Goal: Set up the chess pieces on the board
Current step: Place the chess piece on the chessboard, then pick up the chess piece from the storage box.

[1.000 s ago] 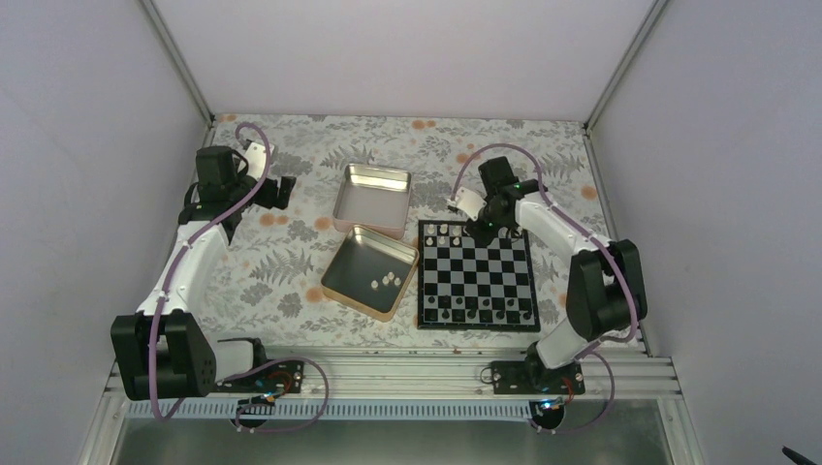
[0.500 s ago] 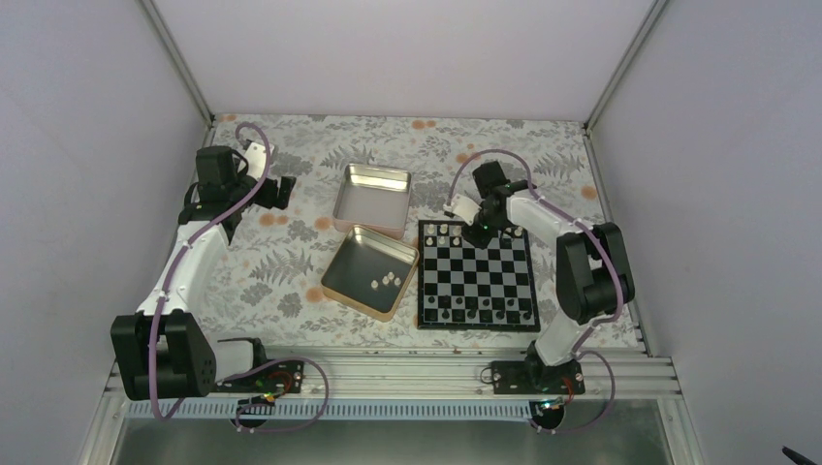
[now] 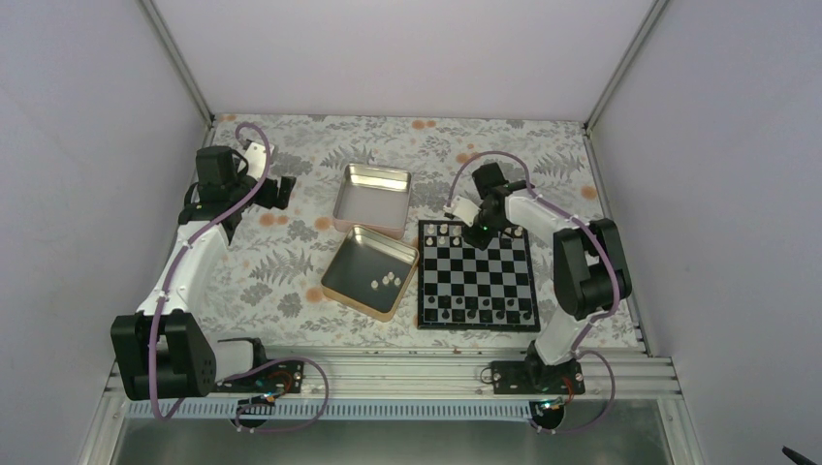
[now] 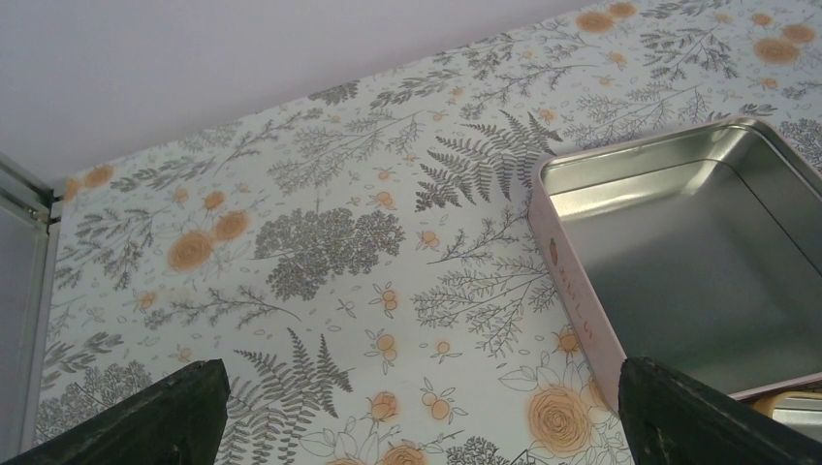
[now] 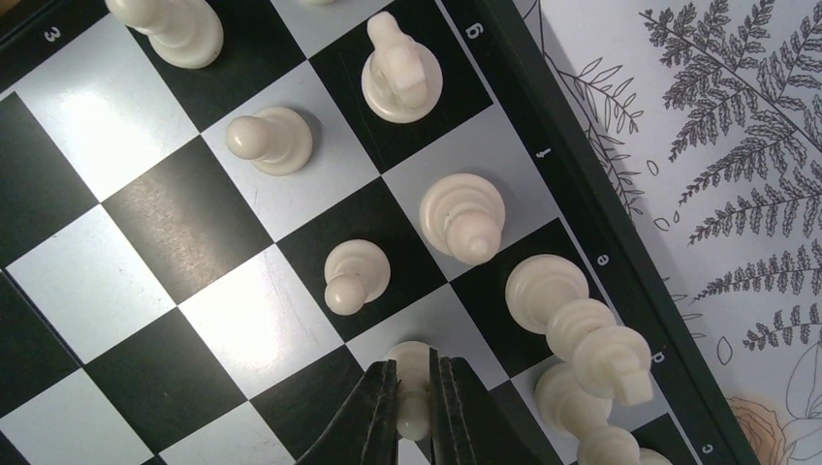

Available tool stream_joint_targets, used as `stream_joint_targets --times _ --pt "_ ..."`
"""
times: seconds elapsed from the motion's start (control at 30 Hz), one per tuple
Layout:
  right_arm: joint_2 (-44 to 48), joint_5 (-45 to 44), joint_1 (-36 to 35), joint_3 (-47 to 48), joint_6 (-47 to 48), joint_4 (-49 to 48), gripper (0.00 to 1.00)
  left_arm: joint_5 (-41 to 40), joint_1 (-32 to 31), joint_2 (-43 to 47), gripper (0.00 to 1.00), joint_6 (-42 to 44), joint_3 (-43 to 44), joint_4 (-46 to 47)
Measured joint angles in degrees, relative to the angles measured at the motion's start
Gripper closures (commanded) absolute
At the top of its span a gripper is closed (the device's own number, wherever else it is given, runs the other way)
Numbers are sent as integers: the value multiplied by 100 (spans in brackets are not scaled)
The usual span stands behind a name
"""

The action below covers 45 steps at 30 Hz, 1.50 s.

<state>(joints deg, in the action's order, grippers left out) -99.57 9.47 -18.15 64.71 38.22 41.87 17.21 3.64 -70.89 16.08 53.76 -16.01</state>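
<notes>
The black-and-silver board (image 3: 477, 275) lies right of centre. Cream-white chess pieces stand along its far rows (image 3: 445, 232); dark pieces stand along its near rows. My right gripper (image 3: 477, 229) is low over the board's far rows. In the right wrist view its fingers (image 5: 373, 412) are shut on a cream pawn (image 5: 413, 363) standing on a silver square, among several cream pieces (image 5: 462, 215). Four cream pieces (image 3: 385, 281) lie in the near tin (image 3: 342, 291). My left gripper (image 3: 282, 192) is open and empty above the cloth at far left.
A second, empty metal tin (image 3: 372, 197) lies behind the first; it shows in the left wrist view (image 4: 698, 242), right of the left gripper. A floral cloth (image 3: 281, 262) covers the table. White walls close in three sides.
My right gripper has moved a little down over the board's far rows and its elbow has swung in. The left arm has not moved.
</notes>
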Motion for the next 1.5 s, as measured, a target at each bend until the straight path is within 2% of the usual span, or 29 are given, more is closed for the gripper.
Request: stream_joint_targets --times 0.17,0.5,0.7,0.9,1.0,1.13,1.33,1.5 --pt "-15 0 24 0 17 -37 77 0 0 0 0 2 0 0" --pt "-22 15 28 63 70 13 73 -2 0 0 0 0 0 -2" --pt "409 162 -138 636 31 603 71 0 0 0 0 0 0 -2" --pt "866 179 -1244 1749 -101 981 68 0 0 0 0 0 0 -2" --pt "695 101 -2015 2046 -122 1032 68 0 0 0 0 0 0 -2" --pt "31 20 -2791 2203 -127 1054 68 -7 0 0 0 0 0 -2" --pt "-944 -240 -3427 2131 -157 1051 68 -13 0 0 0 0 0 -2" --pt "-1202 -404 -3635 1996 -170 1027 68 -13 0 0 0 2 0 -2"
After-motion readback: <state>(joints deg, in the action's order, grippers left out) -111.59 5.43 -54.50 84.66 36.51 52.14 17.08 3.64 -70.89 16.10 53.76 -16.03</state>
